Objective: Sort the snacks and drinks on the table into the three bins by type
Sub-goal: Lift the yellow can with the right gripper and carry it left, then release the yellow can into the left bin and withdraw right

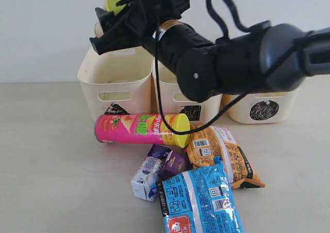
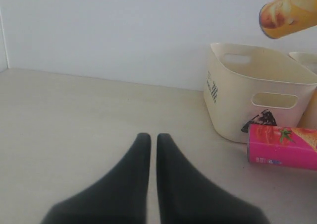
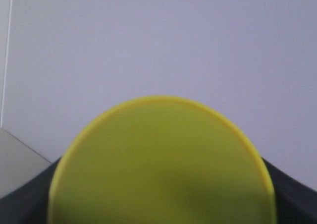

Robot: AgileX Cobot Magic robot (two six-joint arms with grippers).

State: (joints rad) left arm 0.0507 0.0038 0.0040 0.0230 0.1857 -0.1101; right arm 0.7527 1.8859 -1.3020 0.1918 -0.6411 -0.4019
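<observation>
My right gripper point(image 1: 109, 27) is shut on the yellow-red chip can point(image 1: 114, 4), held in the air over the triangle bin point(image 1: 116, 76). In the right wrist view the can's yellow-green lid point(image 3: 161, 164) fills the frame between dark fingers point(image 3: 292, 187). The can's end point(image 2: 287, 13) hangs above that bin point(image 2: 247, 95). The pink-green can point(image 1: 136, 129) lies on the table point(image 1: 51, 166) in front of the bins. Near it lie the orange-brown bag point(image 1: 224, 153), blue bag point(image 1: 198, 199), white-blue carton point(image 1: 144, 180) and purple carton point(image 1: 172, 163). My left gripper point(image 2: 149, 137) is shut and empty over bare table.
The square bin point(image 1: 172, 96) and circle bin point(image 1: 263, 109) stand to the right of the triangle bin, against a pale wall. The right arm point(image 1: 232, 63) reaches across in front of them. The pink-green can point(image 2: 282, 145) lies ahead of the left gripper, off to one side.
</observation>
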